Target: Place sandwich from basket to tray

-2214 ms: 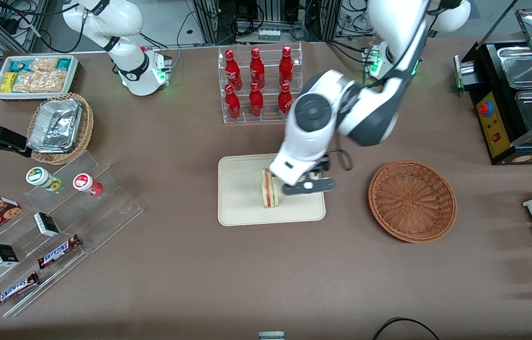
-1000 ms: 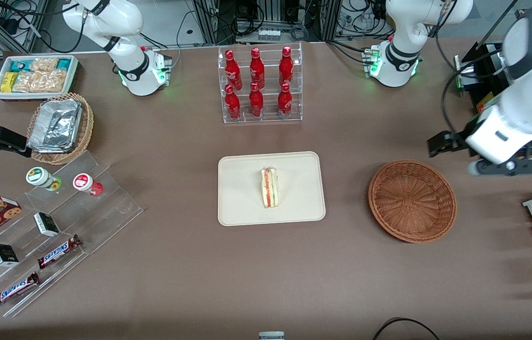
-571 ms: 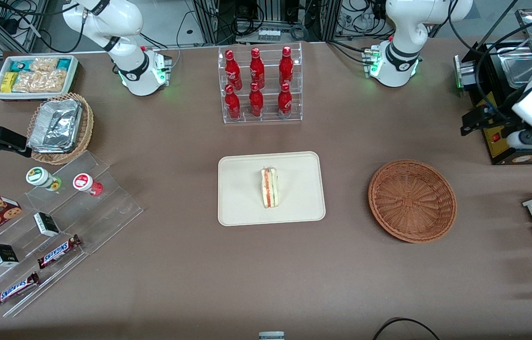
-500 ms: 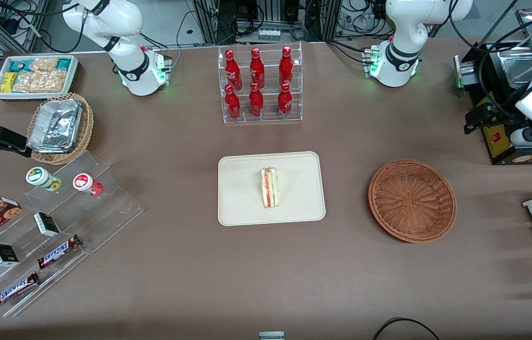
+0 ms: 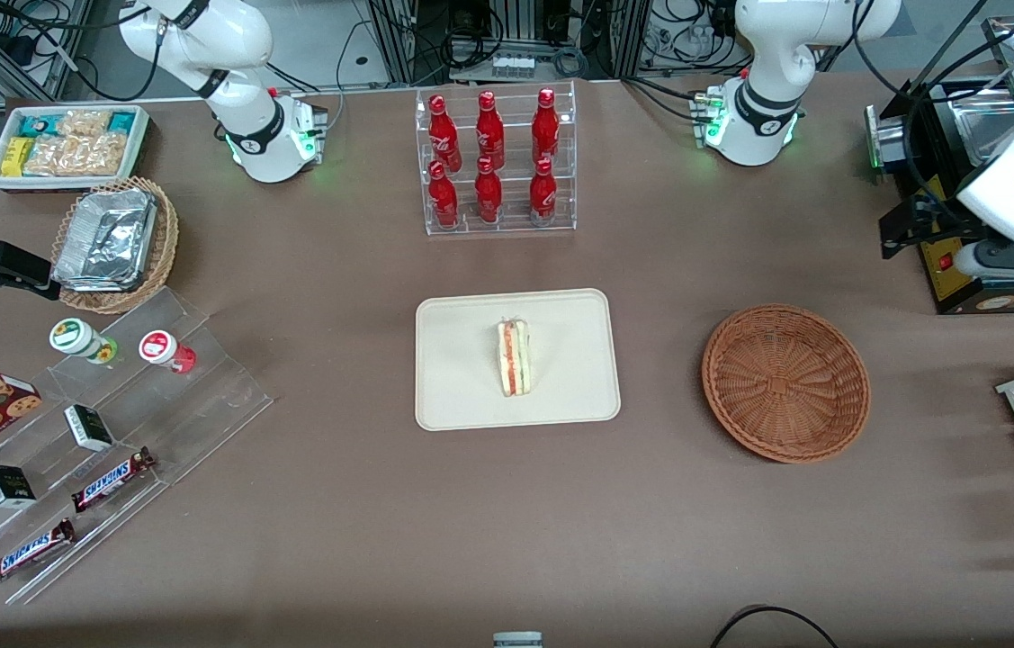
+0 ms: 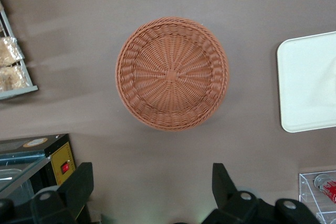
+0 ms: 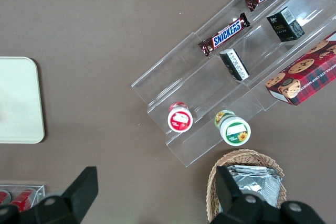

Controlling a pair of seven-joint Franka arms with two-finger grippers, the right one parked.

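Already, in the front view, the sandwich (image 5: 514, 357) stands on its edge near the middle of the tray (image 5: 462, 396), well apart from the gripper (image 5: 1006, 258), which hangs high over the working arm's end of the table above a black appliance (image 5: 965, 270). The basket (image 5: 785, 382) sits between the gripper and the tray and holds nothing. By these pictures the placing looks done.

From the left wrist view, the basket (image 6: 172, 73) lies below and ahead of the gripper (image 6: 149, 192), whose two fingers (image 6: 79, 184) are spread wide with nothing between them; a corner of the tray (image 6: 307, 80) shows, the sandwich itself out of sight here.

From the right wrist view, an edge of the tray (image 7: 21, 100), snack shelves (image 7: 231, 77), another basket holding foil and a corner of the red bottle rack appear.

As a judgement: the wedge is probably light and soft, its clear wrap slick, so a hard squeeze would crush it. Hold would best be taken gently across the two flat bread faces, near the thick end.
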